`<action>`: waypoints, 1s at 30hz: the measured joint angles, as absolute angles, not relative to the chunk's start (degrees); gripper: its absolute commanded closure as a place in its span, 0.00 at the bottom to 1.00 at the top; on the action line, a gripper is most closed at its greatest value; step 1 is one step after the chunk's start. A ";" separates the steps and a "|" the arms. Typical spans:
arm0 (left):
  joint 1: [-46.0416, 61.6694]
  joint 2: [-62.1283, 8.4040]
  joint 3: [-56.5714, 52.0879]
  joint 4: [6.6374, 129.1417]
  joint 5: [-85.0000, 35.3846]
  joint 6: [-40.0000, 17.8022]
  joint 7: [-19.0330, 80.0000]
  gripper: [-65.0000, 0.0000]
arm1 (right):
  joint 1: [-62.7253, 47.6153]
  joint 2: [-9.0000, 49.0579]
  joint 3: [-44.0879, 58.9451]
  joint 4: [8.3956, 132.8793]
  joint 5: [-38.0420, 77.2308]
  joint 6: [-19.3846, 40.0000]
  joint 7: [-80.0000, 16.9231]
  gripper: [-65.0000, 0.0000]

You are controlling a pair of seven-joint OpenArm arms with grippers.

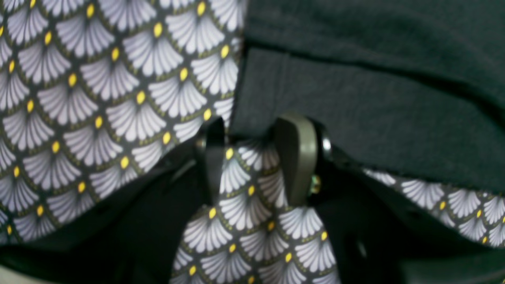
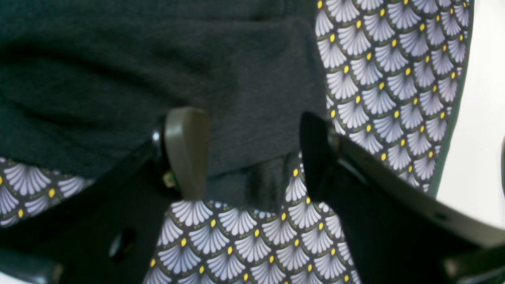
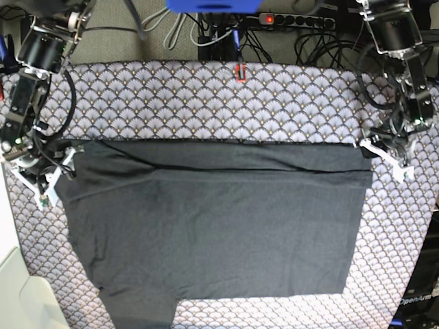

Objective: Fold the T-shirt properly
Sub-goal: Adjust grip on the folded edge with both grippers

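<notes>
The dark charcoal T-shirt lies flat on the scallop-patterned cloth, with its far edge folded over in a band. One sleeve reaches the near edge at bottom left. My left gripper is at the shirt's far right corner. In the left wrist view this gripper is open, with patterned cloth between its fingers and the shirt's edge just beyond the tips. My right gripper is at the far left corner. In the right wrist view it is open wide, with shirt fabric lying between its fingers.
The patterned cloth covers the whole table. A power strip and cables lie behind the far edge. A small red object sits on the cloth at the back middle. A white surface borders the table at the left.
</notes>
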State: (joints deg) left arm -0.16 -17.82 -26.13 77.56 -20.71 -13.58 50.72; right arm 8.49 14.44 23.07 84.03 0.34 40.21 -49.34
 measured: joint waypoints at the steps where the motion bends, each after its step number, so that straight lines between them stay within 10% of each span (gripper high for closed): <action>1: -0.16 -17.76 -26.13 77.45 -20.58 -13.54 50.57 0.62 | 8.14 14.44 23.07 84.09 0.38 40.21 -49.21 0.42; 13: -2.85 -16.49 -26.06 70.06 -21.08 -13.80 43.48 0.65 | 7.55 13.63 23.07 84.01 0.25 40.21 -49.45 0.42; 17: -2.76 -16.47 -26.26 70.04 -21.58 -13.78 44.03 1.00 | 7.55 13.65 23.07 84.01 0.21 40.21 -49.47 0.42; 30: -2.59 -16.69 -26.26 70.00 -21.71 -14.04 44.05 0.99 | 3.73 13.63 30.33 83.99 0.19 40.12 -49.50 0.41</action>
State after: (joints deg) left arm -2.59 -16.69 -26.26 70.00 -21.71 -14.04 44.05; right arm 3.73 13.63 30.33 83.99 0.19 40.12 -49.50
